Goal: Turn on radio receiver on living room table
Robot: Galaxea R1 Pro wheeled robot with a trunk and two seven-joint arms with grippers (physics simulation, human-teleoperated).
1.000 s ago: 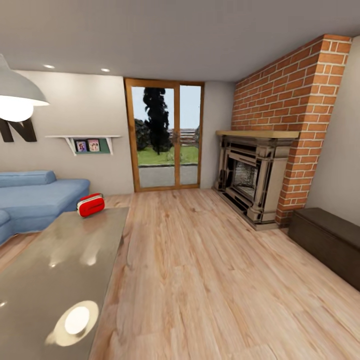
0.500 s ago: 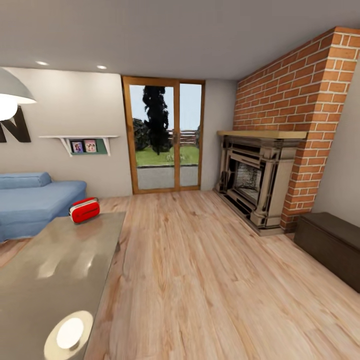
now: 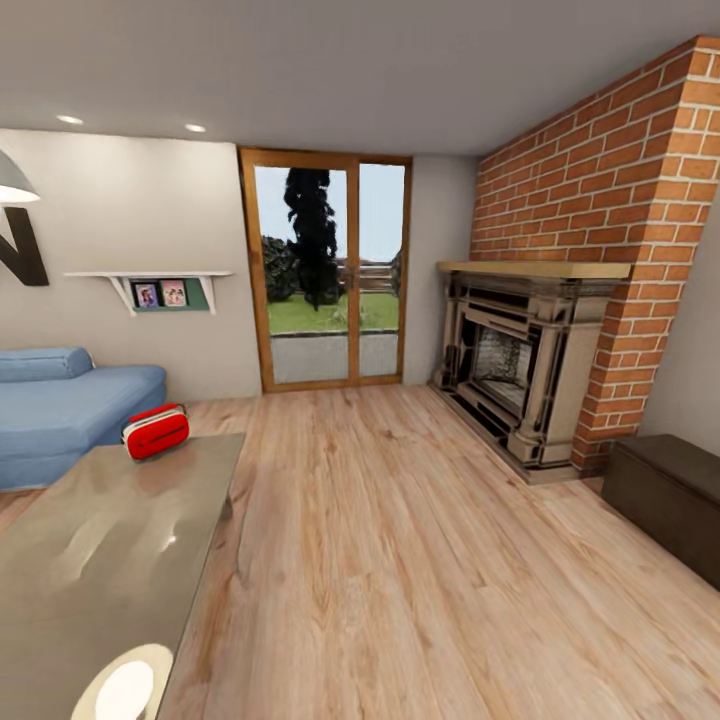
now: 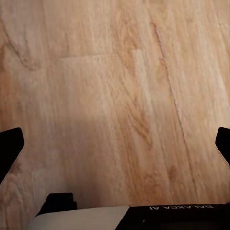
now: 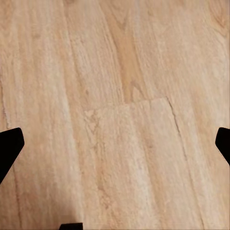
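Radio receiver (image 3: 155,432) upright at far corner of table (image 3: 100,560), red body, lying toward head view's left, just in front of blue sofa (image 3: 60,410). Table top glossy, reflecting a round lamp glow near its close end. Light wood floor (image 3: 400,560) across living room, glazed wood-framed door (image 3: 325,270) in far wall, brick fireplace (image 3: 540,350) at right, dark low cabinet (image 3: 670,500) beside it. Wall shelf (image 3: 150,285) with small pictures above sofa. Left gripper (image 4: 115,143) spread wide, dark fingertips (image 4: 9,148) at opposite frame edges, nothing between, plank floor beneath. Right gripper (image 5: 115,143) likewise spread wide and empty, fingertips (image 5: 9,146) well apart over floor boards.
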